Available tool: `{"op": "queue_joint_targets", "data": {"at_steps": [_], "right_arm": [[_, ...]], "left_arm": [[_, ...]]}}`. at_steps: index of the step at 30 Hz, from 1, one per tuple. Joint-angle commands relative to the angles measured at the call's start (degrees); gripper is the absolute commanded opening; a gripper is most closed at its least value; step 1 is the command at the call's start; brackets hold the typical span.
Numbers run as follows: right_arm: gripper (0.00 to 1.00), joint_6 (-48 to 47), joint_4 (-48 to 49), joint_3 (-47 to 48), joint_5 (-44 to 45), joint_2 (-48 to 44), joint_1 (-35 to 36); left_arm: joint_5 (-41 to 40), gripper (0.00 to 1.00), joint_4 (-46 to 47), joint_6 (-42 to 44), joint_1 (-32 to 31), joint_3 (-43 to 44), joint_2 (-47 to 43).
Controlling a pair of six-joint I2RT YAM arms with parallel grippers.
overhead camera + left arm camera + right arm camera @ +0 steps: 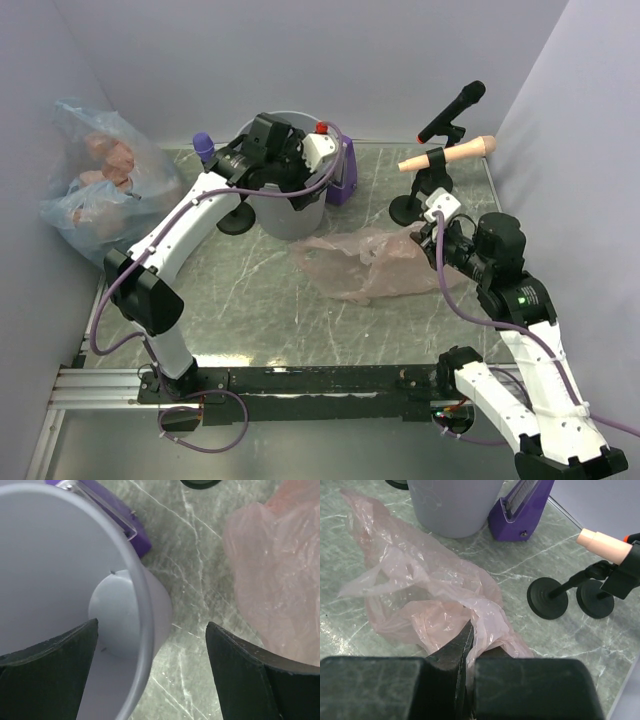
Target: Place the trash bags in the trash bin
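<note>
Bin (pixel 288 216) mouth: your left gripper (pixel 150 672) straddles its rim.
Bin's right: box (pixel 342 180), stands (pixel 408 210) crowd it.
Front: bag (pixel 365 262) sprawled.

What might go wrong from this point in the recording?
1. The right gripper pinches only a thin fold of the pink bag; lifted, the loose rest may slip out or drape over the bin rim.
2. The left gripper, open, straddles that rim, so the arms might collide above the bin, or it could nudge the bin over.
3. The mic stands sit close beside the bag; a swing may knock them.
</note>
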Motion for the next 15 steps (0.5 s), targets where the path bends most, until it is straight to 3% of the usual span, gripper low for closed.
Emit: {"op": "queue_joint_targets", "data": {"at_steps": [1,9,15], "right_arm": [[0.00,2.08,4.80,-0.19,-1.01,0.72,-0.57],[0.00,3.05,4.37,1.47,-0.84,1.77,-2.15],[0.00,0.77,0.77,5.69,-0.57,2.12,-3.56]], "left_arm": [[-0.57,0.91,2.62,-0.25,-0.01,3.10,-2.41],[1.19,0.73,-1.06,3.09,1.74,4.59,0.67],[3.56,0.51,-4.76,4.41,2.01,5.29,2.69]]}}
